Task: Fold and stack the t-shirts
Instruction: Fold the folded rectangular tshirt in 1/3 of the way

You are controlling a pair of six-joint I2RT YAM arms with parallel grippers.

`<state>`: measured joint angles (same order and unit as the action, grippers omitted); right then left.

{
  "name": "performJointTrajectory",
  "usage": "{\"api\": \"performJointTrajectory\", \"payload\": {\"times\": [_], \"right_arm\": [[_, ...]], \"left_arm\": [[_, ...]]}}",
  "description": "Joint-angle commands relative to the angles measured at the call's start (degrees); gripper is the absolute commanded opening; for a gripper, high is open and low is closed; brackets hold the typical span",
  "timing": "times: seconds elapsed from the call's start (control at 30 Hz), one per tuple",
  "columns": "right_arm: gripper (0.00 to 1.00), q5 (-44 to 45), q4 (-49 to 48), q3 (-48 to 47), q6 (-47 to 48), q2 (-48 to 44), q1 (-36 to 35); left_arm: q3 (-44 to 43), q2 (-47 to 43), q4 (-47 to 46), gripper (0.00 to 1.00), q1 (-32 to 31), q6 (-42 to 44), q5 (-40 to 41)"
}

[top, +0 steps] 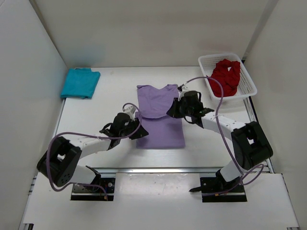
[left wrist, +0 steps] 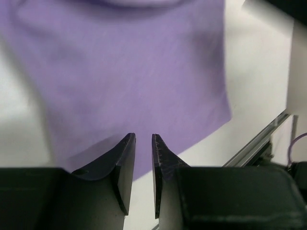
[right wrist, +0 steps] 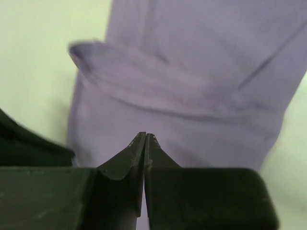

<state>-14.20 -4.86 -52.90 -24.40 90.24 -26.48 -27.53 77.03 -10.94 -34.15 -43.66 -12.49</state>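
Observation:
The lavender t-shirt (top: 160,120) lies partly folded on the table's middle, its lower part doubled up towards the collar. My left gripper (top: 139,132) is at its near left edge; in the left wrist view (left wrist: 143,139) the jaws stand a narrow gap apart, empty, just above the cloth (left wrist: 129,72). My right gripper (top: 173,109) is at the shirt's right edge; in the right wrist view (right wrist: 145,136) it is shut with nothing seen between the jaws, over the folded cloth (right wrist: 192,72). The teal t-shirt (top: 80,82) lies folded at the back left. The deep red t-shirt (top: 227,76) is bunched in the basket.
A white mesh basket (top: 250,86) stands at the back right corner. White walls close in the table on the left, back and right. A metal rail (top: 168,169) runs along the near edge by the arm bases.

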Motion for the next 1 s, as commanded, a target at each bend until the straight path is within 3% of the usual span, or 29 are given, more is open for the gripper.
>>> {"api": "performJointTrajectory", "payload": {"times": [0.0,0.23,0.53,0.8,0.97], "right_arm": [[0.0,-5.82,-5.86,5.26,-3.54,0.37,1.25],[0.0,-8.21,-8.23,9.13,-3.64,2.31,3.27],[0.0,-9.27,-10.43,14.4,-4.6,5.12,5.82],[0.0,-10.06,-10.78,15.82,-4.43,4.25,6.88],[0.0,-9.89,-9.2,15.73,-4.69,-0.13,6.44]], "left_arm": [[-6.81,6.08,-1.36,0.31,1.63,0.77,-1.02],[-17.81,20.51,-1.89,0.29,5.4,0.77,-2.45],[-23.27,26.85,-6.89,0.3,11.11,-2.74,-4.47],[-18.97,27.38,-13.58,0.35,14.63,-7.23,-5.96],[-14.58,19.66,-13.41,0.34,13.16,-6.01,-5.62]]}}
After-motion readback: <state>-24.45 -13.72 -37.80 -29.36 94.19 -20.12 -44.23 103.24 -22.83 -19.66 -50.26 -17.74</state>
